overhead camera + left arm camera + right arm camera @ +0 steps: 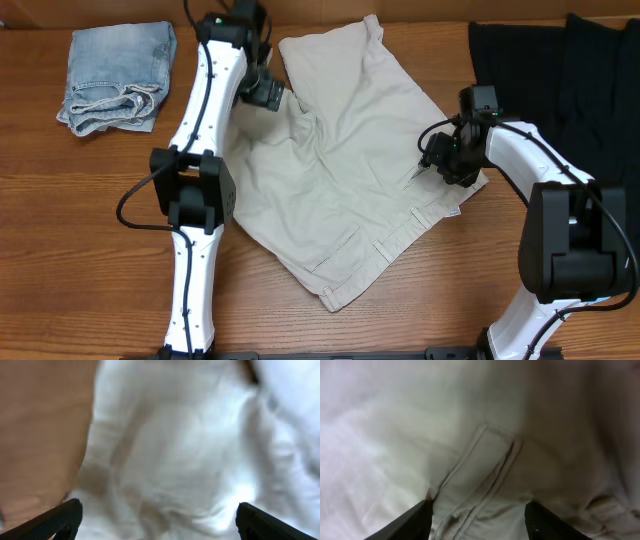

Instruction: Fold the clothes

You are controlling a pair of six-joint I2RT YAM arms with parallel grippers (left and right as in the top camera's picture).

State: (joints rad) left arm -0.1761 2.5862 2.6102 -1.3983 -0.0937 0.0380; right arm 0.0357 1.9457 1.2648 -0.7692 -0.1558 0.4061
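**Shorts spread flat, both jaws open over the cloth**

The shorts [350,160] lie spread and rumpled in the middle of the surface [80,250]. Their waistband faces the near edge and their legs point to the far edge. The left arm [205,110] reaches to the far left part of the shorts. In the left wrist view the left jaws stand wide apart above pale cloth, with bare wood to one side. The right arm [520,155] bends in at the right edge, close to the waistband. The right jaws are also apart, over a stitched strip [480,460], and clamp nothing. Folded denim [115,78] sits far left. Black garments [560,70] lie far right, near the shorts.
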